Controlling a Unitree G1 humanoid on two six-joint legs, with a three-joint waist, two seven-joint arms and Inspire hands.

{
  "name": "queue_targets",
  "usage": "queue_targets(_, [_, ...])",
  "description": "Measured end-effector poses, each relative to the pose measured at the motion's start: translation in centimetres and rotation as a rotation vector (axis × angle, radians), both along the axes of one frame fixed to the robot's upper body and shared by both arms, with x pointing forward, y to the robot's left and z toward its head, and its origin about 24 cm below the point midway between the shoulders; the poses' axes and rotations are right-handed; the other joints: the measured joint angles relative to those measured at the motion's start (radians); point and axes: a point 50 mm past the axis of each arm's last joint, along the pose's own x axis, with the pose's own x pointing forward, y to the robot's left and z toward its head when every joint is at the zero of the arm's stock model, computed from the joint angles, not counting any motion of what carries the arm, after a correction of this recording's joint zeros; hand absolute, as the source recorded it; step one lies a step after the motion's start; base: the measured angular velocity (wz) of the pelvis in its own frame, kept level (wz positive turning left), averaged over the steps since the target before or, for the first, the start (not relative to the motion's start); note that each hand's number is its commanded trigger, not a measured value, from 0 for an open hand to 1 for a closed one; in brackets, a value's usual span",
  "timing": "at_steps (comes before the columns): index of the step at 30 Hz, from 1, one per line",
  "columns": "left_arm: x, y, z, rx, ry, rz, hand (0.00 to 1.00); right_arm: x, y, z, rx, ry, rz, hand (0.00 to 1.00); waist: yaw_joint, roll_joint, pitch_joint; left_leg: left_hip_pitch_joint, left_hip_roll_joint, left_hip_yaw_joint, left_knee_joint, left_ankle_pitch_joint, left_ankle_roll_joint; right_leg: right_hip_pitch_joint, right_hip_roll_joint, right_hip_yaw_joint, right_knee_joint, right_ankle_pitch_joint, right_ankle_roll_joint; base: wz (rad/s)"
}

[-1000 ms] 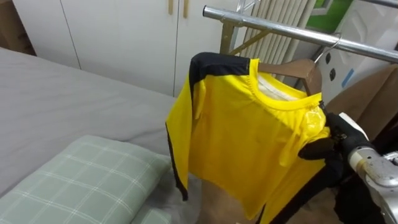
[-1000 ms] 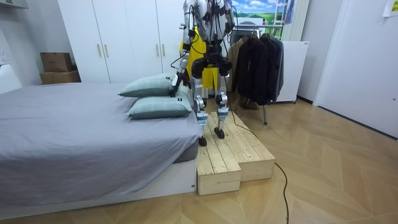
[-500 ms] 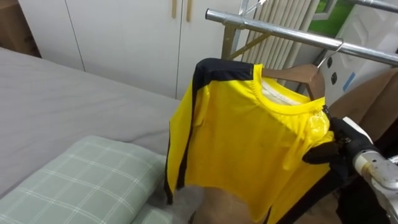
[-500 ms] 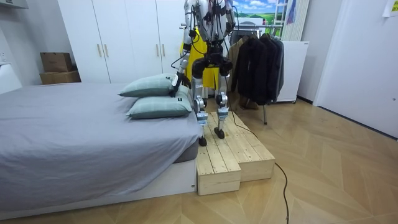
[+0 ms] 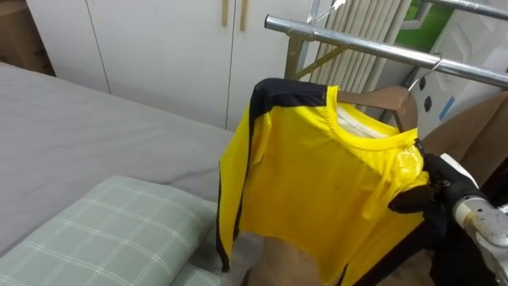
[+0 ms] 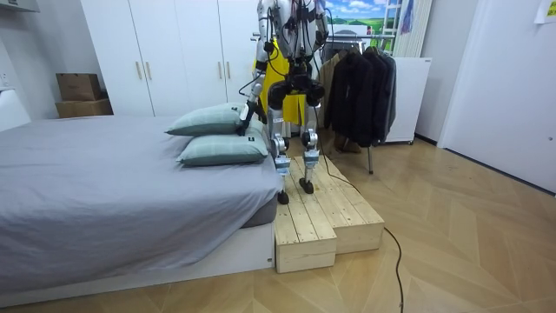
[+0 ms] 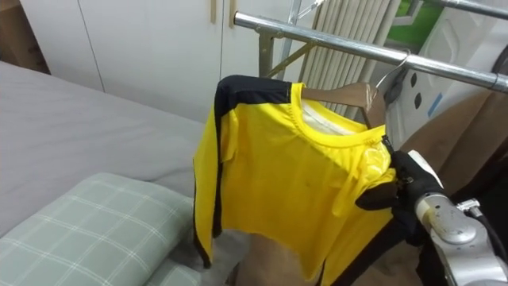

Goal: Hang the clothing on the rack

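The right arm comes in from the lower right, its silver wrist angled up and to the left, with the right hand (image 5: 429,191) raised to about chest height. The left hand (image 6: 246,111) hangs low at the robot's side on the room view's left, just above the pillows; whether it is open or closed cannot be told.

The robot stands upright on a low wooden platform (image 6: 326,213) beside the head of a bed (image 5: 79,127) with a grey cover, facing a clothes rail (image 5: 357,46). Well below and to the left of the fingers lies a green checked pillow (image 5: 103,230). White wardrobe doors (image 5: 159,48) stand behind the bed. Dark coats (image 6: 365,91) hang further along the rail.

The right hand's dark fingers (image 5: 409,199) are curled tight and pinch the shoulder of a yellow shirt (image 5: 317,191) with black trim. The shirt sits on a wooden hanger (image 5: 381,99) and spreads out to the left of the fingers, its hem hanging free below them. Above the fingers the hanger's wire hook reaches up to the rail; whether it rests on the rail cannot be told.
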Motion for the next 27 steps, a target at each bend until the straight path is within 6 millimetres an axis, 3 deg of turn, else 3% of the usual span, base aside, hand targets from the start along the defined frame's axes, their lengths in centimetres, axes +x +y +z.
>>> queue_targets(11, [-0.1, 0.0, 0.0, -0.003, 0.007, -0.011, 0.0, -0.3, -0.4, -0.6, -0.014, 0.006, -0.034, 1.0, 0.0, 0.003, -0.0003, 0.009, 0.0, -0.006, 0.0, 0.0, 0.0, 0.014, 0.0, -0.003, -0.009, 0.0, 0.0, 0.01])
queue_targets(12, [-0.1, 0.0, 0.0, -0.004, 0.007, -0.012, 0.0, -0.3, -0.4, -0.6, -0.018, 0.005, -0.035, 0.88, 0.0, 0.004, -0.0002, 0.009, 0.0, -0.006, -0.001, 0.0, 0.0, 0.014, 0.0, -0.003, -0.009, 0.0, 0.0, 0.0])
queue_targets(13, [-0.1, 0.0, 0.0, -0.005, 0.007, -0.014, 0.0, -0.3, -0.4, -0.6, -0.019, 0.004, -0.036, 0.24, 0.0, 0.005, -0.0001, 0.009, 0.0, -0.006, -0.001, 0.0, 0.0, 0.014, 0.0, -0.003, -0.009, 0.0, 0.0, 0.0])
queue_targets(14, [0.0, 0.0, 0.0, -0.006, 0.01, -0.023, 0.0, -0.3, -0.4, -0.6, -0.022, 0.001, -0.04, 0.0, 0.0, 0.006, 0.0001, 0.009, 0.0, -0.006, -0.001, 0.0, 0.0, 0.014, 0.0, -0.003, -0.01, 0.0, 0.0, 0.0])
queue_targets(22, [-0.1, 0.0, 0.0, -0.02, 0.021, -0.039, 0.0, -0.4, -0.5, -0.8, -0.037, 0.014, -0.048, 0.0, 0.0, 0.014, -0.0026, 0.009, 0.0, -0.006, -0.002, 0.0, 0.0, 0.014, 0.001, -0.002, -0.011, 0.0, 0.0, 0.0])
queue_targets(27, [-0.1, 0.0, 0.0, -0.021, 0.02, -0.031, 0.0, -1.2, -1.3, -2.1, -0.007, 0.071, -0.096, 0.0, -0.001, 0.015, -0.0037, 0.011, 0.0, -0.008, -0.001, 0.0, 0.0, 0.018, -0.001, -0.004, -0.013, 0.0, 0.0, 0.0])
